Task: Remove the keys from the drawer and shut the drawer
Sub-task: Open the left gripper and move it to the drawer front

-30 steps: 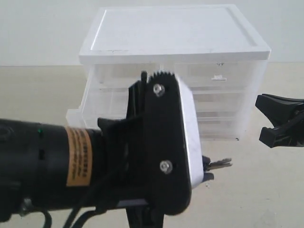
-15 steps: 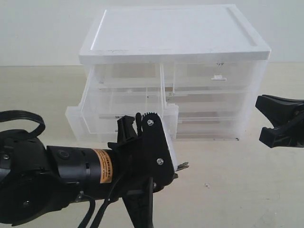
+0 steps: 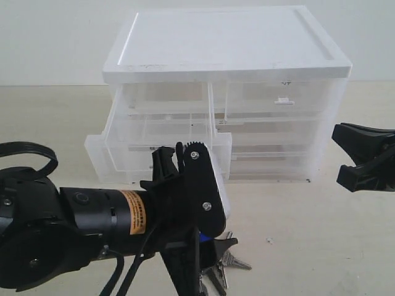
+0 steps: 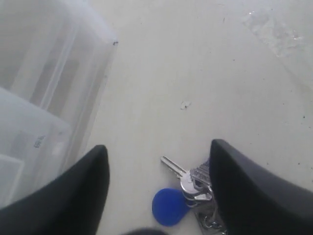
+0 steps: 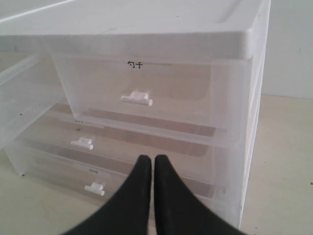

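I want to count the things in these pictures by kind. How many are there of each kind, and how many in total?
White drawer cabinet: 1
Bunch of keys: 1
Black grippers: 2, the left gripper and the right gripper
Total: 4

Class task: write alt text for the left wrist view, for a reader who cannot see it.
Keys with a round blue tag lie on the pale table between two wide-open black fingers. A translucent plastic drawer unit stands to one side.
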Available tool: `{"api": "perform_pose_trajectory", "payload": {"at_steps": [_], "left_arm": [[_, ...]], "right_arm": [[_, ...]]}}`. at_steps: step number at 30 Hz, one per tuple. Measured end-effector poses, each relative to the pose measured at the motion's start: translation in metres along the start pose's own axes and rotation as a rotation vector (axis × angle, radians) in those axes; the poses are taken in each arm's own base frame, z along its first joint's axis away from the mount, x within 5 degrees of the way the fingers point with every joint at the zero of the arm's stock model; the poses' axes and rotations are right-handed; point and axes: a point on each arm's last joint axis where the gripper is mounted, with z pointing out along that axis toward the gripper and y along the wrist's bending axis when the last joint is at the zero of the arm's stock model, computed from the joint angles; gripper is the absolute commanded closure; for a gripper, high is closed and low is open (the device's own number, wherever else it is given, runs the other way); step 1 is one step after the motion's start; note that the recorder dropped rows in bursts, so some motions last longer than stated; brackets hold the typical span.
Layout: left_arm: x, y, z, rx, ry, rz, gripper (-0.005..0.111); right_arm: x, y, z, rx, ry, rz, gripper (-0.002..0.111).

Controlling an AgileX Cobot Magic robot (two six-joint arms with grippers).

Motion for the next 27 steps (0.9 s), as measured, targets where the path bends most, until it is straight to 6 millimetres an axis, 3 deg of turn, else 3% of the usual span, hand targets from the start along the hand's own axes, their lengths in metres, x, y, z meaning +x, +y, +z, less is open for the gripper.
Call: {"api": "perform_pose_trajectory", "payload": {"at_steps": [6,12,17,27], "left_arm": [[-0.01,-0.005,-0.01,0.015,-0.028,-0.015,0.101],[-0.026,-0.005,-0.033,0.008,-0.09,-0.002,0.102],[-0.002,0.009,-0.033,-0.043,-0.043,-0.058,0.102],[0.001,0.034,-0.033,-0.181,-0.14,-0.097,0.102]], "right_arm": [[0.0,0.0,0.0,0.0,0.0,0.002,0.108],[0.0,0.0,0.0,0.0,0.0,0.002,0.108],[0.0,0.0,0.0,0.0,0.0,0.006,0.108],[0.0,0.001,0.0,-0.006,0.003,0.0,0.108]]}}
